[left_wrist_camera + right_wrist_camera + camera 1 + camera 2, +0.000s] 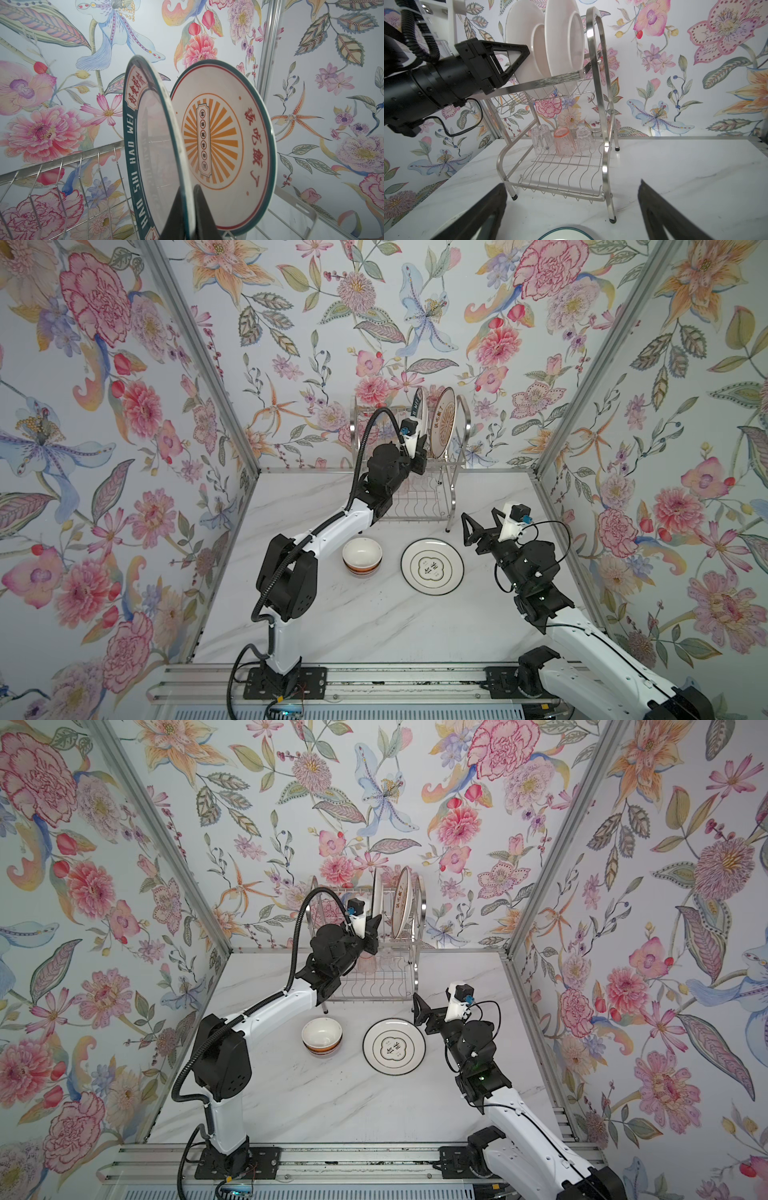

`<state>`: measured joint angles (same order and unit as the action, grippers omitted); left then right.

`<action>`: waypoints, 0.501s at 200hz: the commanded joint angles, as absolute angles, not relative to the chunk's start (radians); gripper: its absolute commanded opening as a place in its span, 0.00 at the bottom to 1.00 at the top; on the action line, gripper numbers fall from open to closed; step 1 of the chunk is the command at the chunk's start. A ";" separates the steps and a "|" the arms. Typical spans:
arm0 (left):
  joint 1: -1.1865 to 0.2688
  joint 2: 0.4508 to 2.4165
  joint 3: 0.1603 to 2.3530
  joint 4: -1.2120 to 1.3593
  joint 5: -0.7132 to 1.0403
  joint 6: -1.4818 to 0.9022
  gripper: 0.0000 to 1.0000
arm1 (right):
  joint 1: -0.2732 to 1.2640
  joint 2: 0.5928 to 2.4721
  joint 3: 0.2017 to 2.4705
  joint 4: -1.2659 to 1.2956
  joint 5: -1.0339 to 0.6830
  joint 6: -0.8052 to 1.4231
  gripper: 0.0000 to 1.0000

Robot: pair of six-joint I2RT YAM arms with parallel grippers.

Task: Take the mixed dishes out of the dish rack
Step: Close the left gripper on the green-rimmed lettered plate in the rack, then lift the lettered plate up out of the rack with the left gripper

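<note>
The dish rack (pixel 463 435) (pixel 422 903) (pixel 600 83) stands at the back of the table. Two plates stand upright in its upper tier: the teal-lettered one (pixel 419 406) (pixel 377 894) (pixel 133 133) and the orange sunburst one (pixel 444 423) (pixel 401 903) (pixel 228 145). My left gripper (pixel 419 448) (pixel 376 923) (pixel 187 199) is shut on the teal-lettered plate's lower rim. On the lower tier, a pink glass (pixel 564 141) stands upside down between two clear glasses (pixel 542 139) (pixel 584 138). My right gripper (pixel 469 526) (pixel 417 1009) (pixel 572 185) hangs open and empty in front of the rack.
A white plate with a dark rim (pixel 432 566) (pixel 394 1047) (pixel 564 233) lies flat on the marble table below my right gripper. An orange-banded bowl (pixel 362 558) (pixel 322 1036) sits to its left. Flowered walls close in the back and both sides.
</note>
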<state>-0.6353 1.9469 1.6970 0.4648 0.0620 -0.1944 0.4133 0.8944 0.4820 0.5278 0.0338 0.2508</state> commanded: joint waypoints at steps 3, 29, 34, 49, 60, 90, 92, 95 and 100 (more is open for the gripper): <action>-0.641 1.912 1.688 0.494 0.075 -0.178 0.10 | 0.409 0.913 0.502 0.550 0.018 0.260 0.99; -0.643 1.913 1.690 0.500 0.074 -0.167 0.08 | 0.407 0.946 0.511 0.557 0.002 0.254 0.99; -0.642 1.911 1.691 0.501 0.074 -0.165 0.07 | 0.409 0.951 0.514 0.556 -0.001 0.255 0.99; -0.642 1.905 1.688 0.518 0.076 -0.158 0.05 | 0.408 0.961 0.516 0.564 -0.006 0.254 0.99; -0.642 1.902 1.686 0.543 0.069 -0.160 0.04 | 0.408 0.968 0.514 0.570 -0.007 0.256 0.99; -0.642 1.903 1.715 0.575 0.065 -0.144 0.00 | 0.408 0.975 0.511 0.573 -0.032 0.260 0.99; -0.641 1.904 1.719 0.577 0.065 -0.141 0.00 | 0.409 0.976 0.510 0.574 -0.032 0.261 0.99; -0.642 1.903 1.723 0.578 0.066 -0.140 0.00 | 0.408 0.976 0.509 0.575 -0.033 0.260 0.99; -0.643 1.904 1.728 0.579 0.066 -0.137 0.00 | 0.408 0.977 0.509 0.575 -0.035 0.261 0.99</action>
